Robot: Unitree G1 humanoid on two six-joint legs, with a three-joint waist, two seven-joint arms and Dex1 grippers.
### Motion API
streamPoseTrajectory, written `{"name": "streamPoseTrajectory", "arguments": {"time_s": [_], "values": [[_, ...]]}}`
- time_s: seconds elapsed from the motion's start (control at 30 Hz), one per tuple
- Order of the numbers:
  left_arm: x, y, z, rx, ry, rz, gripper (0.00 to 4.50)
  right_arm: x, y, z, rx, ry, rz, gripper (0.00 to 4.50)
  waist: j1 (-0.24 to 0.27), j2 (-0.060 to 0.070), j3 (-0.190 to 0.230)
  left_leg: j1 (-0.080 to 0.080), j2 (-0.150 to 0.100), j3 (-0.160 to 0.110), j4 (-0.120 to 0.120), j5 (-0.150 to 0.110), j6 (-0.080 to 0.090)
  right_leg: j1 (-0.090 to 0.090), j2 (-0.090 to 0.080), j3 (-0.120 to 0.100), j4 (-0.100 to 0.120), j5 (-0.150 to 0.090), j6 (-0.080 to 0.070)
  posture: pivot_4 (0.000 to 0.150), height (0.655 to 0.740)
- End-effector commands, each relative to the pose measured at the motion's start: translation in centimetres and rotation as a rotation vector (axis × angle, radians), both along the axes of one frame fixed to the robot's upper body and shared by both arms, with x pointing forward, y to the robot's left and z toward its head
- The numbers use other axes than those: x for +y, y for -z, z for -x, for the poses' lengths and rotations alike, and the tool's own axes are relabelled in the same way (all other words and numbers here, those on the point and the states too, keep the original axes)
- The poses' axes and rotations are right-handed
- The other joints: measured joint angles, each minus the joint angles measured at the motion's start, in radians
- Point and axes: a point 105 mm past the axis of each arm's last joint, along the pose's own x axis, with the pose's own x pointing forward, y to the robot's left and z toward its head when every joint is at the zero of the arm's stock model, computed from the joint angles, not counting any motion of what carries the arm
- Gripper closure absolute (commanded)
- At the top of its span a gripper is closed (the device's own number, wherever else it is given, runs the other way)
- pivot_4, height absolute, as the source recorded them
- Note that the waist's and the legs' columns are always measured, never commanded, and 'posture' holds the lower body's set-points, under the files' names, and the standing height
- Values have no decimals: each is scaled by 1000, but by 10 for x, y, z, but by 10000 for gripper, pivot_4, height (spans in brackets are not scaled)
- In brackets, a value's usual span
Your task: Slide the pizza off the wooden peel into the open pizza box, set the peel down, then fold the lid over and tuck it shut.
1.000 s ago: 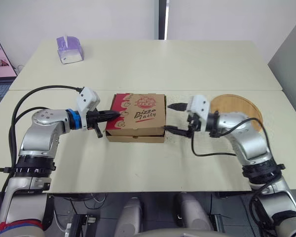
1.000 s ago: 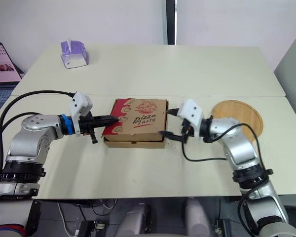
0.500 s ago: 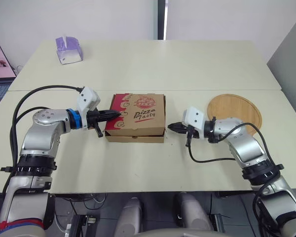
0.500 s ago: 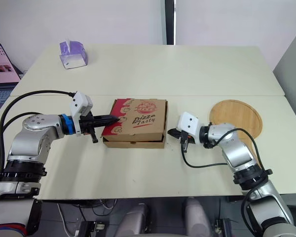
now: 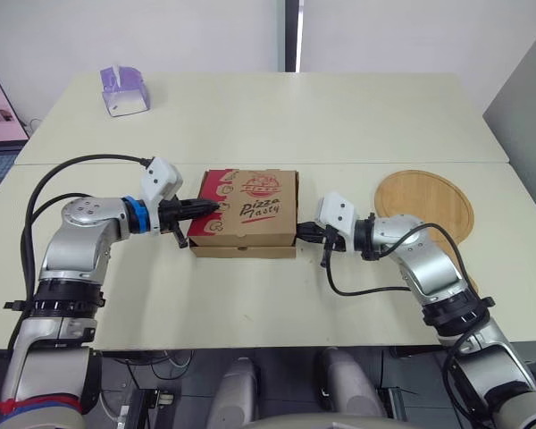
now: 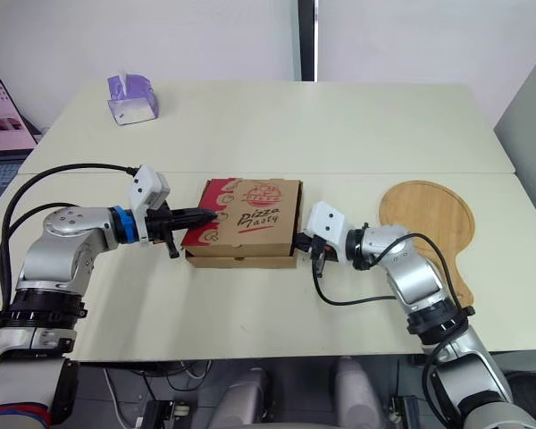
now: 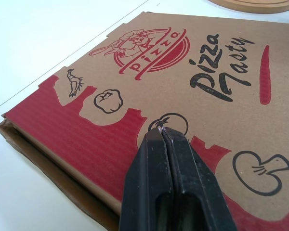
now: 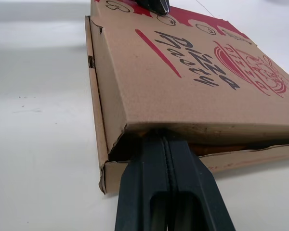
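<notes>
The brown and red pizza box (image 5: 247, 211) lies in the middle of the near table with its lid folded down. My left gripper (image 5: 211, 206) is shut, its tips pressing on the lid's red left border (image 7: 111, 144). From the right, my right gripper (image 5: 303, 235) is shut too. Its tips sit at the box's right side, in the gap under the lid's edge (image 8: 202, 130). That edge stands slightly raised over the base. The round wooden peel (image 5: 426, 202) lies flat on the table to the right, behind my right arm.
A purple tissue box (image 5: 123, 89) stands at the far left of the back table. A laptop (image 5: 0, 116) sits past the table's left edge. The seam between the two tables (image 5: 339, 163) runs just behind the box.
My right gripper has shut and moved left and down, from beside the box to the gap under the lid's right edge. The left gripper has stayed on the lid.
</notes>
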Motion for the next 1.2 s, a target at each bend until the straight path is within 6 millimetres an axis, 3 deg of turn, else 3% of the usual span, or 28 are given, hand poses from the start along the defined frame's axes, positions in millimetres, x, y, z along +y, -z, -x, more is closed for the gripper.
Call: {"name": "streamPoseTrajectory", "arguments": {"time_s": [0.03, 0.2, 0.37, 0.57, 0.83, 1.2], "values": [[-2, -1, 0, -9, 11, -16, 45000, -15, -15, -11, -82, 30, 22, 44766, 0, 0, 0, 0, 0, 0, 0, 0, 0, 0, 0, 0, 0, 0, 0, 1500, 7400], [-2, -1, 0, -10, 11, -17, 45000, -32, -33, -20, -131, 68, 26, 44766, 0, 0, 0, 0, 0, 0, 0, 0, 0, 0, 0, 0, 0, 0, 0, 1500, 7400], [-2, -3, 0, -15, 12, -11, 45000, -10, -53, -12, -65, 39, -162, 44766, -2, 0, 0, 0, 0, 0, 0, 0, 0, 0, 0, 0, 0, 0, 0, 1500, 7400], [2, -23, 3, -37, 16, 60, 45000, 15, -38, 2, -19, -1, -159, 44766, 1, 0, 0, 0, 0, -1, 0, 0, 0, 0, 0, 0, 0, 0, 0, 1500, 7400], [30, -44, 10, -45, -48, 62, 45000, 16, -31, 3, -6, 0, -140, 44766, 0, 0, 0, 0, 0, 0, 0, 0, 0, 0, 0, 0, 0, 0, 0, 1500, 7400], [45, -6, 23, 1, -55, -115, 45000, 18, -33, 3, -12, -6, -143, 44766, 1, 0, 0, 0, 0, 0, 0, 0, 0, 0, 0, 0, 0, 0, 0, 1500, 7400]]}}
